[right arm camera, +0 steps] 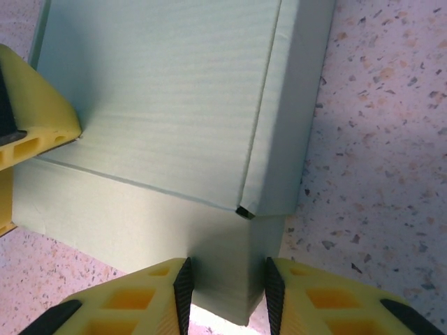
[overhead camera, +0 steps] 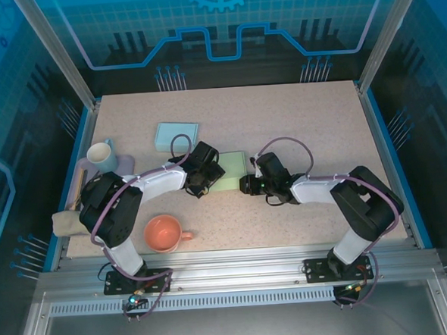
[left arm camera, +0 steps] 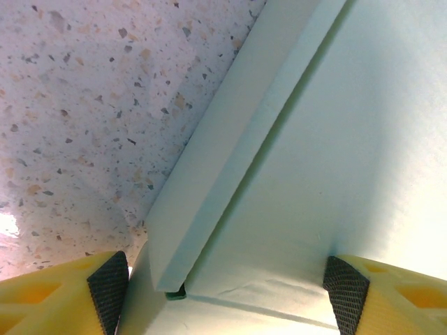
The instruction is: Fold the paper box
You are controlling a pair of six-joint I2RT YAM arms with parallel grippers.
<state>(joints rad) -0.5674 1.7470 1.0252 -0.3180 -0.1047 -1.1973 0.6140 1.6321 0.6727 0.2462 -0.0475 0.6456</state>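
Pale-green card box sits about the middle of the table, between the two grippers, with its lid panel down over the body.

From the right wrist we see the right gripper with its fingers drawn in on the box's near corner wall. They pinch the card where front and side meet. Just above that, the lid's side flap stops short of the corner and leaves a small dark gap.

The left gripper has its fingers spread wide across the lid's folded edge. One pad is beside the edge and the other over the flat panel. We cannot tell whether either pad presses the card.

We judge the step to be seating the lid and its side flaps. To do it well:
- Use the right pinch only as an anchor, light enough not to crease the wall.
- Bring the left pads down flat along the fold, not on the corner, so the flap slides straight.
- Watch that corner gap; it should close evenly.
- Push toward the anchored side so the box does not skate on the smooth table.
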